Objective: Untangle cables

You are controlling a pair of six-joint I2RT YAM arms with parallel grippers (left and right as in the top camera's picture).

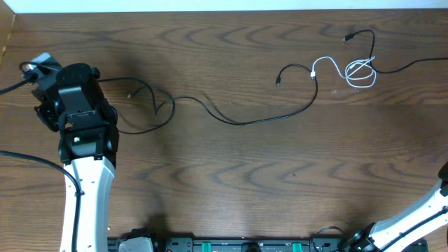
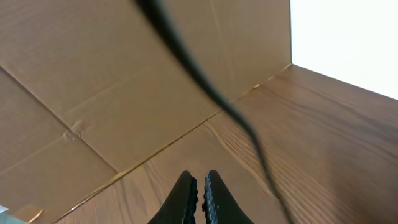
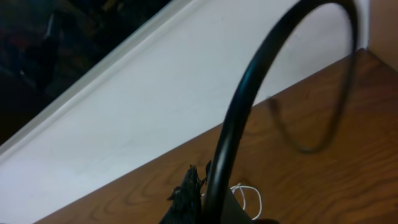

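Three thin cables are lying on the wooden table [image 1: 210, 182]. A long black cable [image 1: 231, 122] is trailing from left of centre toward the right, where a second black cable [image 1: 392, 68] and a short white cable [image 1: 358, 72] are looping together. The left gripper [image 2: 200, 179] is hovering nearly closed on nothing beside a cardboard wall [image 2: 93, 74]. The right gripper [image 3: 188, 190] is hiding behind its thick cord [image 3: 249, 106], so I cannot tell its exact opening. Separating looks barely begun; next, an arm needs to reach the white loop.

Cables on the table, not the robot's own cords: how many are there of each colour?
White cable: 1
Black cables: 2, as far as the overhead view shows
Total: 3
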